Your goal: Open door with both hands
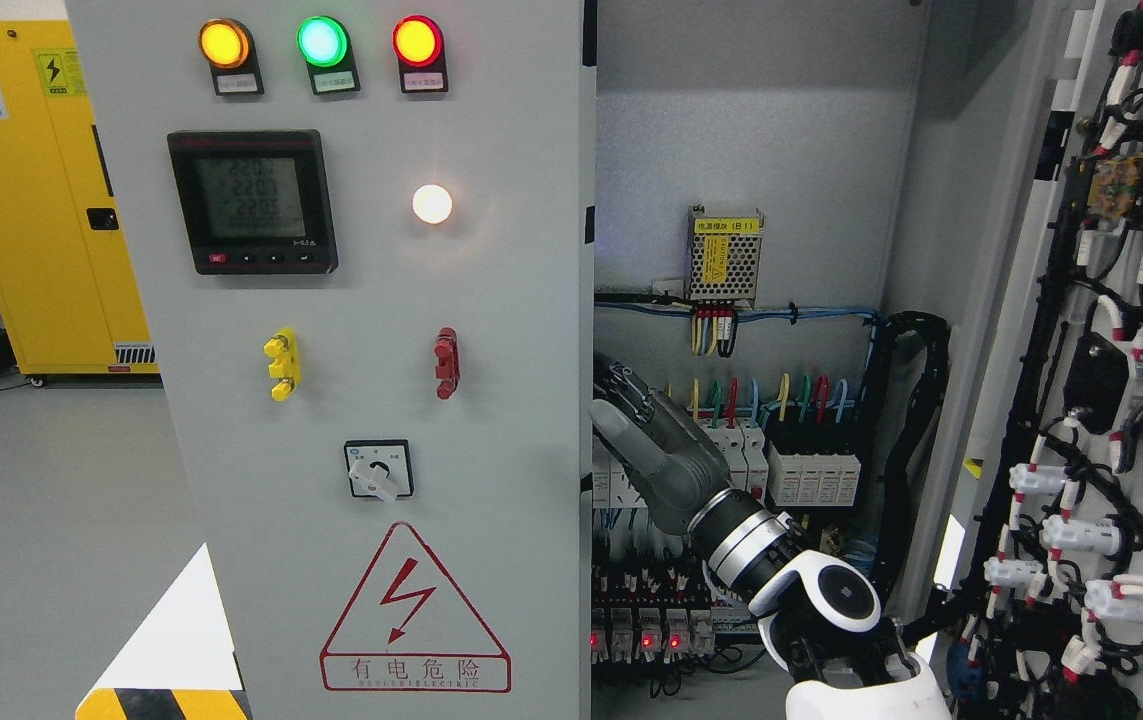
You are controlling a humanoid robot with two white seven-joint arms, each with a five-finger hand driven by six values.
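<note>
Grey steel forms the left door (371,300), closed at picture left, while the right door (1111,350) stands swung wide, wiring showing. Right hand (656,450) reaches into the cabinet interior (761,150) beside the left door's edge, fingers loosely extended, gripping nothing.

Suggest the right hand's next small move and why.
Probably hook the right hand around the left door's free edge and pull it outward: the right door already stands open, while the left one looks shut, and the hand is at that edge.
</note>
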